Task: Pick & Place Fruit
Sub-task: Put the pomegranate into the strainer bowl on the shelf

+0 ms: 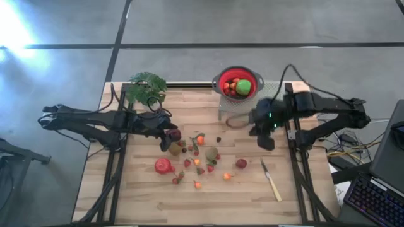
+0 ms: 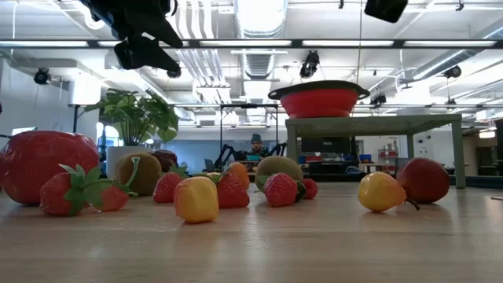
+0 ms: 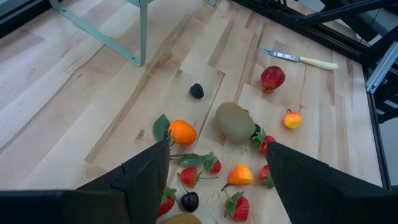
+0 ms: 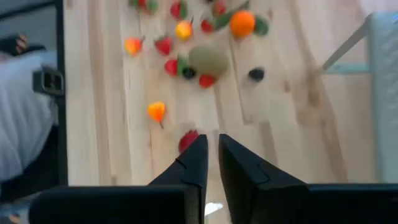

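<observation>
Fruit litters the frame's centre; left gripper hovers agape above it, right gripper nearly clenched, empty, centre-right. A descent into the crowd may scatter neighbours

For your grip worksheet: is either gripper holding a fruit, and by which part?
Neither. The left gripper is open above the scattered fruit; the right gripper is nearly shut, with nothing between its fingers.
</observation>
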Controlling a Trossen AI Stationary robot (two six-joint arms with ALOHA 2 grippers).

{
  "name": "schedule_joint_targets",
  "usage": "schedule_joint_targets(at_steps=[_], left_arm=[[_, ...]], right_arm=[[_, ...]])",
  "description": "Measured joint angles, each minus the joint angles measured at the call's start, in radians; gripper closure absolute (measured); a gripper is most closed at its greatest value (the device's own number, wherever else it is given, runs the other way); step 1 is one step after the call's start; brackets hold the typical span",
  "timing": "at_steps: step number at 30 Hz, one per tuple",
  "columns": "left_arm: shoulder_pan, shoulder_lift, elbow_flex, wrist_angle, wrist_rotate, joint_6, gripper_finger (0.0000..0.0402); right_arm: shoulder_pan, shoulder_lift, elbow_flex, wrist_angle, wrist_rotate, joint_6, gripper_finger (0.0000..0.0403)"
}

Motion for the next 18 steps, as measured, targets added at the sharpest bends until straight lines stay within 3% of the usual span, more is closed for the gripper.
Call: schedule_joint_targets(at_steps=[10,18], left_arm=[[0.000,0.000,0.000,0.000,0.000,0.000,0.0128],[0.000,0.000,0.000,0.000,0.000,0.000,0.0128]], right_arm=[[0.243,0.036,-0.128,0.031,0.108,0.151,0.0392],[0.309,0.074,-0.247,0.101,0.122,0.170,0.0393]])
